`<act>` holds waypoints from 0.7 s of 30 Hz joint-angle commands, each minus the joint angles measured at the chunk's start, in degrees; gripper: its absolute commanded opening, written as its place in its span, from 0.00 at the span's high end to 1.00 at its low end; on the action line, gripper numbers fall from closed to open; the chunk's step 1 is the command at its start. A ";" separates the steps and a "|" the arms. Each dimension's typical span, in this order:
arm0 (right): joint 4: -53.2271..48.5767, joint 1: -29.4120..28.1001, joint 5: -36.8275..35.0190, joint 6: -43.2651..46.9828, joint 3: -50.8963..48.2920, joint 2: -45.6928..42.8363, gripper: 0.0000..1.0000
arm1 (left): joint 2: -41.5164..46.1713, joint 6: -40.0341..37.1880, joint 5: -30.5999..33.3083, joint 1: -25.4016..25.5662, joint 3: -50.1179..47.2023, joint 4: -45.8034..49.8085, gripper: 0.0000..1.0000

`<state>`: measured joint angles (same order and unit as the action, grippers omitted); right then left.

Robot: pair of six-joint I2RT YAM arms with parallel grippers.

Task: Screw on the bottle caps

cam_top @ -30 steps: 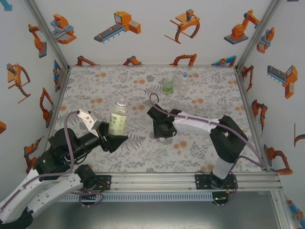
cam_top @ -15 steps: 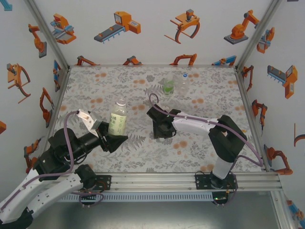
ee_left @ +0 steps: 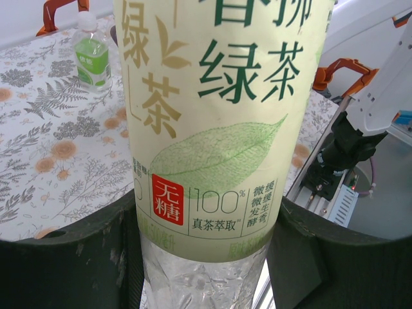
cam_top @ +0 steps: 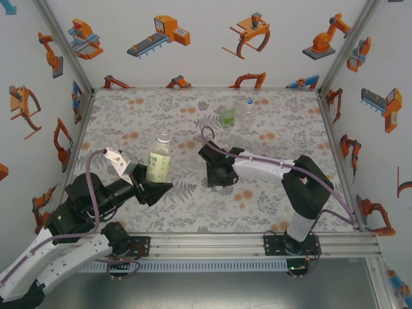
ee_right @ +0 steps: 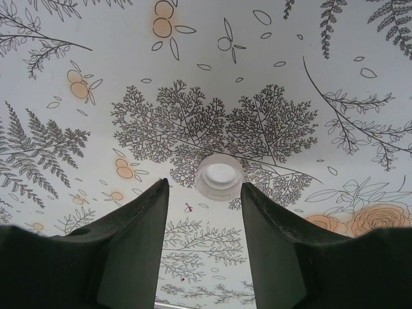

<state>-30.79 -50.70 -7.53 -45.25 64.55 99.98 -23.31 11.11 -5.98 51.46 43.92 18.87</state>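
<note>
The work cell has white walls printed with orange robot drawings. Its tabletop (cam_top: 129,122) is covered by a floral cloth.

Nearest the bases, the left gripper (cam_top: 156,188) is clamped around the lower body of the tea bottle (cam_top: 159,164) and holds it upright. To its right, the right gripper (cam_top: 216,175) points down at the cloth with its jaws apart and holds nothing. A white cap (ee_right: 219,176) lies flat just beyond its fingertips, untouched.

At the far side, the green bottle (cam_top: 227,117) and the clear bottle (cam_top: 248,111) stand close together.

Compared with a second earlier, the bottles and the left arm have not moved, and the right gripper has shifted only slightly. The cap is therefore not yet picked up. The likely next step is to lower the right gripper and close it on the cap.
</note>
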 commanded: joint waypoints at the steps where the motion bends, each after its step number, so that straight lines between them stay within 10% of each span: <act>1: -1.61 0.24 -1.26 -0.46 1.09 -0.24 0.52 | 0.55 0.75 -0.22 0.10 0.91 -2.10 0.89; 21: -0.33 0.25 -0.12 -0.77 -0.23 1.88 0.53 | 0.46 0.93 -0.17 0.05 0.73 -2.19 0.89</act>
<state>-30.72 -50.70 -7.44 -45.25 64.55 100.92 -23.31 11.14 -5.98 51.46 43.92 18.87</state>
